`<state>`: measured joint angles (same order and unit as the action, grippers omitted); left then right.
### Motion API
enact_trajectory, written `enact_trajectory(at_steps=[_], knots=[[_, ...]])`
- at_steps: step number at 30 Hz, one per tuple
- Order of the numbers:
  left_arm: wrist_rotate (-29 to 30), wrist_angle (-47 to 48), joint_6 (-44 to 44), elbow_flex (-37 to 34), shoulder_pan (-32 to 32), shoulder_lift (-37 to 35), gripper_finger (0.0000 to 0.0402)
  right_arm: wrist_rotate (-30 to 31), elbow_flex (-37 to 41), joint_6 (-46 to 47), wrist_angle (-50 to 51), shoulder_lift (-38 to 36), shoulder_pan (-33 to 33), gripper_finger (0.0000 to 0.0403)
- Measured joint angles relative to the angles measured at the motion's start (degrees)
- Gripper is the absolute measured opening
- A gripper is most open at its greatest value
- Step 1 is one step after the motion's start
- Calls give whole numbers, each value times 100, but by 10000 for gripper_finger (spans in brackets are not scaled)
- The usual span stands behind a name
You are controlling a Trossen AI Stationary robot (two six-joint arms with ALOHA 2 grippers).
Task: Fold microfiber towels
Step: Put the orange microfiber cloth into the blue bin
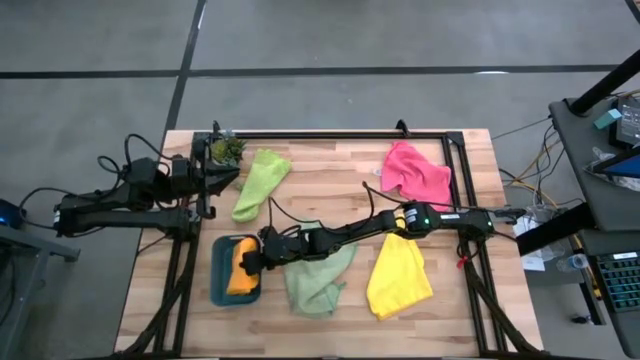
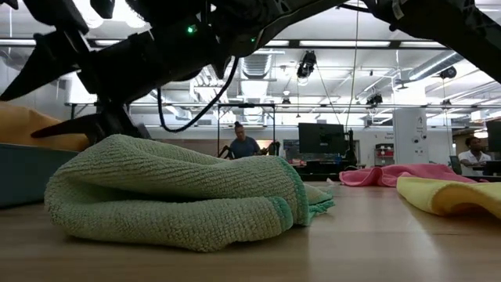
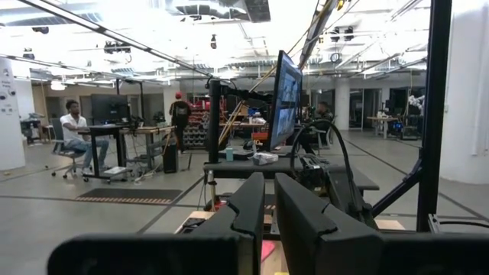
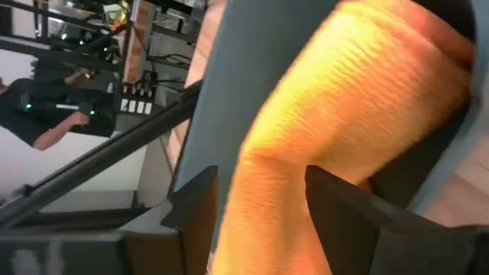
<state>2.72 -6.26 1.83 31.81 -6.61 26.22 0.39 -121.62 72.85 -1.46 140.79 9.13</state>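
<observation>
Right arm reaches across the worktop (image 1: 450, 310) to the teal tray (image 1: 219, 280) at the near left. The right gripper (image 1: 250, 262) is at the tray, and in the right wrist view its fingers (image 4: 348, 210) stand spread on either side of the orange towel (image 4: 336, 114), which lies bunched inside the tray. The jaws are parted, with the cloth between them but not pinched.

Step in hand, as judged: placing or settling the orange towel in the tray, or about to take it out; the pictures do not settle which. If it is being stowed, the next move calls for a clean lift away without dragging the cloth over the tray wall.

Left gripper (image 1: 215, 180) waits at the far left, beside the potted plant (image 1: 227, 150). In the left wrist view its fingers (image 3: 248, 210) sit close together with only a narrow gap, holding nothing.

Remaining towels, all unfolded or crumpled:
- lime green towel (image 1: 260, 182), far left of centre;
- pink towel (image 1: 415, 172), far right;
- sage green towel (image 1: 318, 280), near centre, just beside the tray and under the right arm;
- yellow towel (image 1: 400, 278), near right.

Obstruction: the sage green towel lies close to the right arm's path and could snag on withdrawal.
</observation>
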Motion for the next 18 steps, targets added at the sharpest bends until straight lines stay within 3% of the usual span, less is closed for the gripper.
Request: enact_trajectory(at_steps=[9, 18], knots=[[6, -7, -2, 0, 3, 63, 20, -214, 2, -431, 749, -281, -4, 173], [-32, 209, -329, -4, 3, 232, 20, 75, 2, -2410, 3005, -1177, 129, 142]])
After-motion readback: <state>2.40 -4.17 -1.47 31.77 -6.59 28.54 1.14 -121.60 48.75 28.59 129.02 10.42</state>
